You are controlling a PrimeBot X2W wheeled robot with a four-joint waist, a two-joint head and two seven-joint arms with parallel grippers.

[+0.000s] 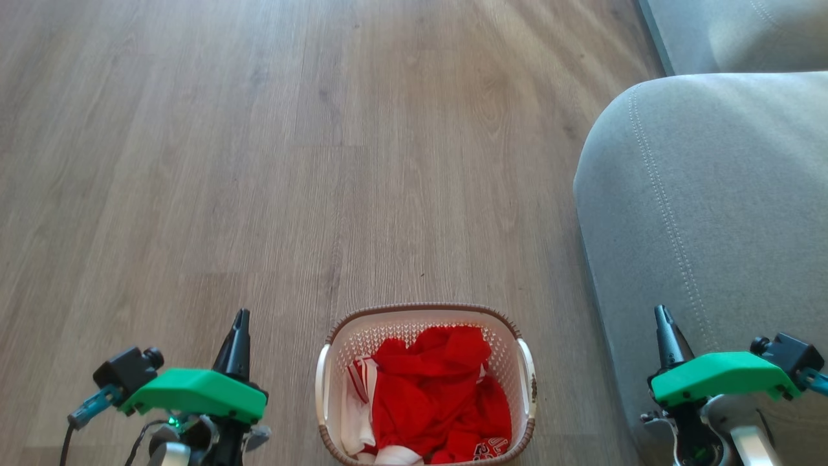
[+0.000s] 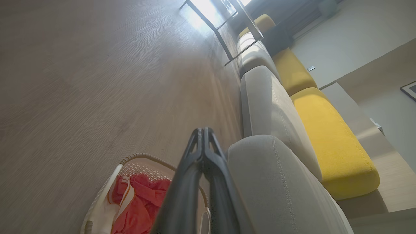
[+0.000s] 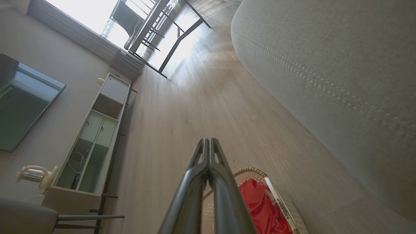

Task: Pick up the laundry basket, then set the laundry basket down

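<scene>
Cream perforated plastic laundry basket [image 1: 424, 307] with red clothes [image 1: 440, 388] sits on the wooden floor [image 1: 259, 162] between left end effector [image 1: 241, 318] and right end effector [image 1: 662, 315], touching neither; both are closed, empty

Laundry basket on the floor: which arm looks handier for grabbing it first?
Left, probably. The left fingers, shut, sit nearer the laundry basket, above bare floor; the right fingers hover farther off, over the grey sofa.

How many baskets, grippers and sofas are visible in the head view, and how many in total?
laundry basket: 1
grippers: 2 (left gripper, right gripper)
grey sofa: 1
Total: 4
</scene>
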